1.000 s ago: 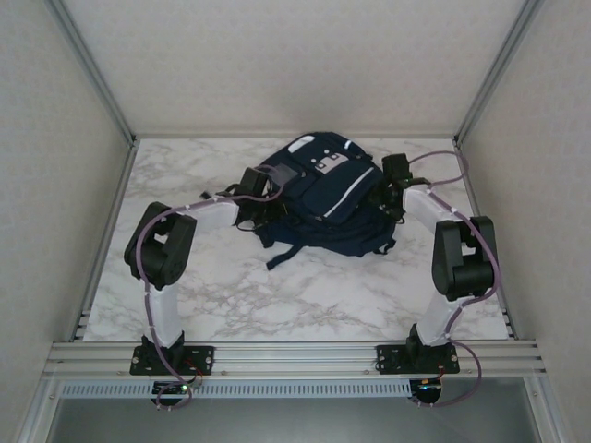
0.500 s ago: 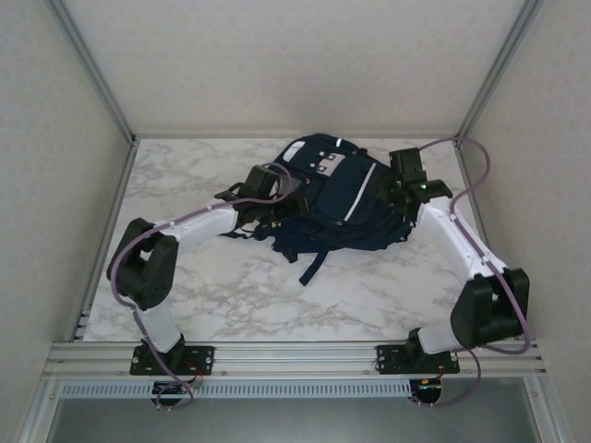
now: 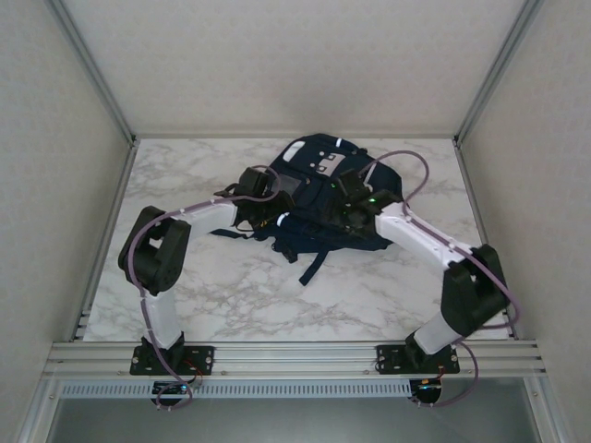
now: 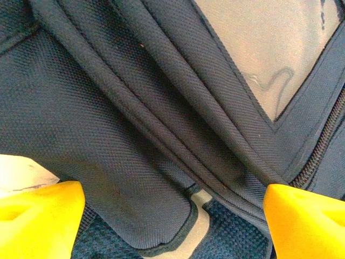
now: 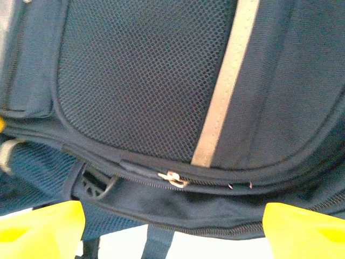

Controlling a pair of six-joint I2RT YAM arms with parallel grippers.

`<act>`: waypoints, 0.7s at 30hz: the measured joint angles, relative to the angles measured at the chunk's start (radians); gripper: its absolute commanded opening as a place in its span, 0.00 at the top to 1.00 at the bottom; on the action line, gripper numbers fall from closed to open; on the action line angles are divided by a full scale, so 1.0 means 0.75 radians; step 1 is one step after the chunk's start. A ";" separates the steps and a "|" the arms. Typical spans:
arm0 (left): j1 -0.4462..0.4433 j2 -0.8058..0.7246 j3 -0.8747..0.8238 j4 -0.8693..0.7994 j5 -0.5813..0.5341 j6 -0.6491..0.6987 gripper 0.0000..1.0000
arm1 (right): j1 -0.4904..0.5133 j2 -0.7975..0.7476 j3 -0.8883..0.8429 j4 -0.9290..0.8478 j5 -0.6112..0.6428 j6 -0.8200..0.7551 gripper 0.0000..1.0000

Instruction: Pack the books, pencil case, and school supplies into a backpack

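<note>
Okay, navy backpack [image 3: 319, 180] lies past desk [image 3: 231, 295] centre, toward 12 o'clock. Left hand [image 4: 172, 216] at its 9 o'clock, right hand [image 5: 173, 227] around 4, both spread wide, grasping nothing. Risk: zipper pull [image 5: 172, 178] is tiny, so a closing hand may pinch fabric and drag the bag.

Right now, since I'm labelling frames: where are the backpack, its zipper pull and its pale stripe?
backpack [image 3: 314, 194], top external view, navy front fabric.
zipper pull [image 5: 172, 178], right wrist view, its metal tab.
pale stripe [image 5: 223, 91], right wrist view, halfway along it.
</note>
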 measured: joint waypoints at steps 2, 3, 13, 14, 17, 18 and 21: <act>0.000 0.000 -0.010 0.015 -0.002 -0.006 0.14 | 0.035 0.092 0.076 -0.033 0.073 0.015 0.12; 0.000 0.000 -0.015 0.021 -0.006 -0.009 0.14 | 0.048 0.129 0.106 -0.043 0.103 0.022 0.12; 0.019 0.002 -0.042 0.054 -0.016 -0.025 0.14 | 0.138 0.370 0.283 -0.282 0.425 0.065 0.11; 0.025 0.004 -0.042 0.053 -0.016 -0.024 0.14 | 0.138 0.371 0.274 -0.299 0.450 0.070 0.12; 0.042 0.005 -0.042 0.052 -0.016 -0.024 0.14 | 0.138 0.349 0.228 -0.309 0.499 0.084 0.13; 0.045 0.005 -0.042 0.052 -0.017 -0.024 0.14 | 0.138 0.337 0.211 -0.305 0.505 0.086 0.14; 0.054 0.005 -0.037 0.049 -0.020 -0.023 0.14 | 0.138 0.279 0.146 -0.274 0.508 0.084 0.19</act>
